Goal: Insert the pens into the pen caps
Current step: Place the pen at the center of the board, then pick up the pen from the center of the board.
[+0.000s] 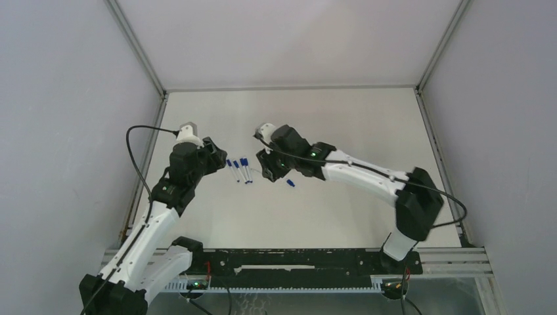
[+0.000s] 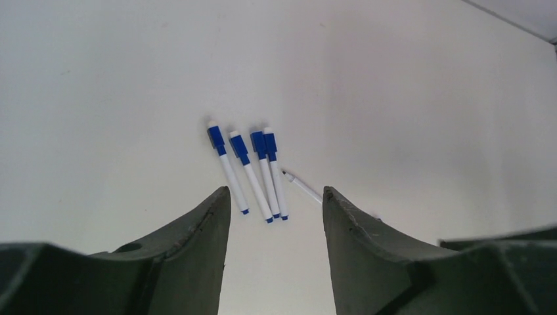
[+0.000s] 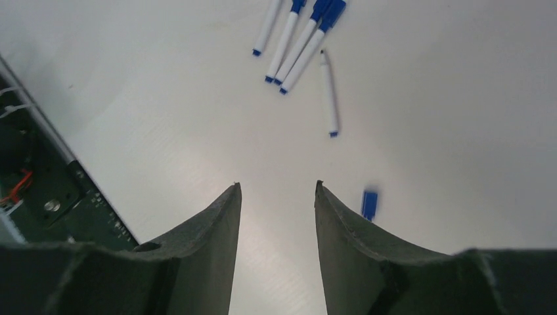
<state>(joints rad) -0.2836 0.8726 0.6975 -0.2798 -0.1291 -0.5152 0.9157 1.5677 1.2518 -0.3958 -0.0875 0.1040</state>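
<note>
On the white desk [image 1: 341,118] I have both arms high over the work. The left fingers [image 2: 197,243] and right fingers [image 3: 203,243] are spread apart with nothing between them. Four capped pens [image 2: 267,177] lie bunched side by side, a bare pen [image 3: 329,95] lies just beside them, and the loose cap [image 3: 369,205] sits apart, close to my right fingertip. My worry is that the cap is tiny, so a slightly off pinch could flick it away or knock the bunch.

Table [image 1: 341,118]: 4 capped pens [image 2: 251,177], 1 uncapped pen [image 3: 328,93], 1 cap [image 3: 369,205]
</note>
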